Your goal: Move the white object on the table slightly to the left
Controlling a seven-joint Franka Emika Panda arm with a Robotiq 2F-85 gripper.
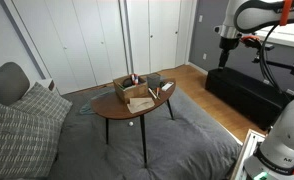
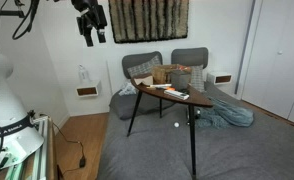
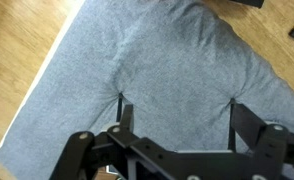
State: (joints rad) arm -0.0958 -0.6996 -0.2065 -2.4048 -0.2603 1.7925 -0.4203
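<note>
The oval reddish-brown table (image 1: 115, 108) stands on thin dark legs in the middle of a grey bed cover, and it shows in both exterior views (image 2: 190, 100). On it lie a flat white object (image 1: 140, 104) (image 2: 175, 94), a brown box (image 1: 130, 89) and a few small items. My gripper (image 1: 225, 55) (image 2: 91, 30) hangs high in the air, well away from the table. In the wrist view the gripper (image 3: 179, 110) is open and empty. That view shows the grey bed cover and the wooden floor below it.
Grey headboard cushions (image 2: 162, 68) stand behind the table, with checked pillows leaning on them. A black low cabinet (image 1: 249, 95) stands under the arm. A white machine (image 2: 7, 110) stands at the frame edge. A small white ball (image 2: 178, 126) lies under the table.
</note>
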